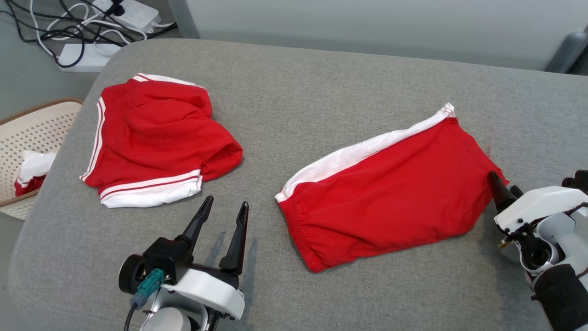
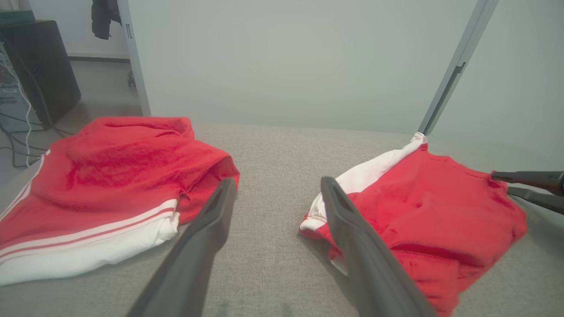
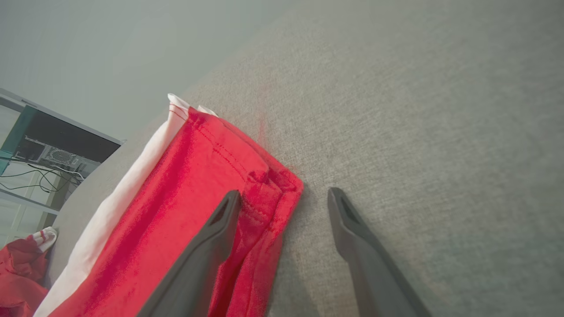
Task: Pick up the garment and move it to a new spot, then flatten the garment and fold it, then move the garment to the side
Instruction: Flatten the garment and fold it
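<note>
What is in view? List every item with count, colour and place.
padded surface: one, grey, under everything.
shorts: two, red with white trim; one on the left of the surface, the other on the right.
basket: one, cream, beside the surface's left edge.
cloth: one, red and white, in the basket.
power strips: two, white, on the floor at far left.
cables: several, black and white, around the strips.
computer case: one, black, on the floor.
left gripper: open, between the shorts.
right gripper: open, astride the right shorts' corner.
</note>
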Robot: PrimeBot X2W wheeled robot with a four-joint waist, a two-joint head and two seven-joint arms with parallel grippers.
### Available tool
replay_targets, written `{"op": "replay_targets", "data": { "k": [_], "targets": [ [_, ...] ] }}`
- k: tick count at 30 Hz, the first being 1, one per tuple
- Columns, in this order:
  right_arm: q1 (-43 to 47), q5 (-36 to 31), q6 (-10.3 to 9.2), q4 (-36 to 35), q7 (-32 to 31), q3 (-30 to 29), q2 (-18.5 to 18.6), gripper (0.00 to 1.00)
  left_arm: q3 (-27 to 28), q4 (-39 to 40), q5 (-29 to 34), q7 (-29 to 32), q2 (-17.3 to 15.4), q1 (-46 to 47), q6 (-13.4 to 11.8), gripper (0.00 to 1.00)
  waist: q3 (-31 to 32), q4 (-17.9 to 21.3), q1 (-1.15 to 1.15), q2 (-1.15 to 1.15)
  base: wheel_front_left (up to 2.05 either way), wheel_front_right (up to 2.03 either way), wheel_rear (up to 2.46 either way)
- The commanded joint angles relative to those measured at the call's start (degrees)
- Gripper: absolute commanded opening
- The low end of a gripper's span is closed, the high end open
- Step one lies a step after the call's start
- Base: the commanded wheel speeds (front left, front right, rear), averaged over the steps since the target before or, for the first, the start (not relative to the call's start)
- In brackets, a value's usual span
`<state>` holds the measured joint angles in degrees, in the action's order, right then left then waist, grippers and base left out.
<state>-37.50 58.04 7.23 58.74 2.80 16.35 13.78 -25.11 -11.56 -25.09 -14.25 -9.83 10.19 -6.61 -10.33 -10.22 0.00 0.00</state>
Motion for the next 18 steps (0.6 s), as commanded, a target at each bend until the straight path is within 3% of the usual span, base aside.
{"op": "replay_targets", "data": {
  "k": [1,8,9,10,12,18],
  "targets": [
    [-1.25,0.78,0.25,0.81,-0.88,0.58,0.30,1.00,1.58,1.26,0.54,-0.74,-0.45,2.33,0.11,1.00,-0.46,-1.46,0.00,0.00,0.00,0.00,0.00],
    [-2.52,1.54,0.25,6.31,-2.86,1.59,-0.63,1.00,1.17,1.48,0.93,-0.74,-0.85,1.98,-0.14,1.00,-0.45,-3.00,0.00,0.00,0.00,0.00,0.00],
    [-2.64,1.54,0.25,6.69,-2.88,1.78,-0.67,0.93,1.15,1.54,0.94,-0.74,-0.92,1.95,-0.19,1.00,-0.45,-3.06,0.00,0.00,0.00,0.00,0.00],
    [-2.72,1.61,0.25,6.90,-2.83,1.93,-0.74,0.48,1.15,1.60,0.94,-0.74,-0.97,1.93,-0.25,1.00,-0.45,-3.07,0.00,0.00,0.00,0.00,0.00],
    [-2.73,1.55,0.25,7.28,-2.77,2.41,-0.79,0.00,1.16,1.76,0.94,-0.74,-1.08,1.86,-0.40,1.00,-0.43,-2.92,0.00,0.00,0.00,0.00,0.00],
    [-3.04,1.29,0.25,6.82,1.22,3.01,-0.07,0.00,1.39,2.28,0.75,-0.74,-1.32,1.67,-0.60,1.00,-0.59,-1.26,0.00,0.00,0.00,0.00,0.00]
  ]
}}
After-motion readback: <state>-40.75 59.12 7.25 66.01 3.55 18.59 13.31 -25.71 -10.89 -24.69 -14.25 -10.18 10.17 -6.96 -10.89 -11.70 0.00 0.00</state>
